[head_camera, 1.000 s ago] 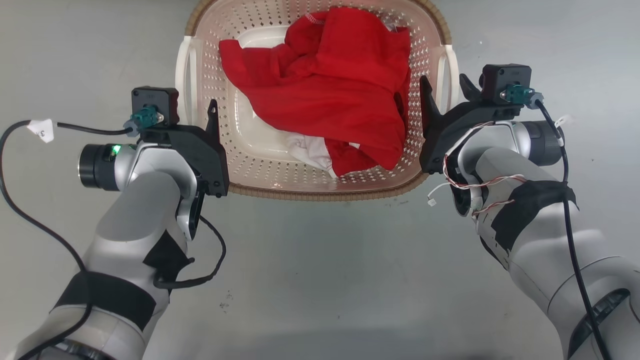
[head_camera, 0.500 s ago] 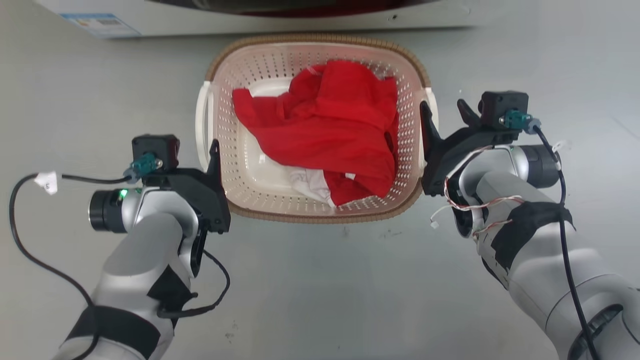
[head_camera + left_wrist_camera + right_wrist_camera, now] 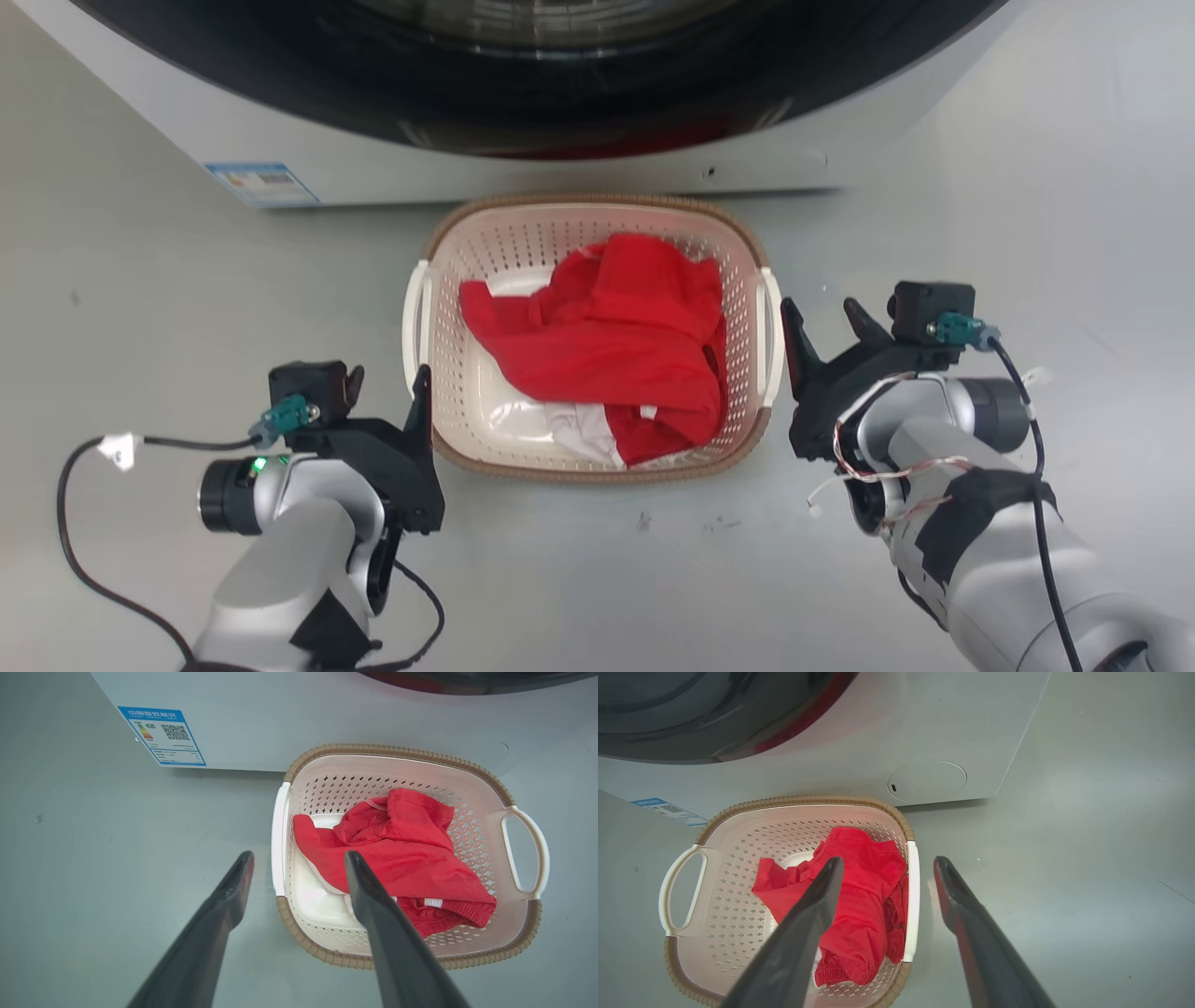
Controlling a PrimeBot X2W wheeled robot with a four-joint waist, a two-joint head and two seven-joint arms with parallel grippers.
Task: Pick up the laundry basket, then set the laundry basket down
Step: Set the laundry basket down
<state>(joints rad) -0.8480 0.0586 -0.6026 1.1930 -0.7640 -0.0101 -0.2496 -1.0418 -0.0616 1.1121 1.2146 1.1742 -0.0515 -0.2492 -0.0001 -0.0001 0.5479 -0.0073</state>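
We see the basket (image 3: 579, 473) on the floor, its far rim just before the washer (image 3: 523, 177), red cloth (image 3: 607, 345) heaped inside. Our left gripper (image 3: 299, 856) and right gripper (image 3: 820, 313) flank it, one by each handle (image 3: 412, 317) — fingers spread wide, holding nothing. In the wrist views each pair brackets its own handle — we judge they have let go of the basket and are rising away from it. Neither seems to touch the basket.
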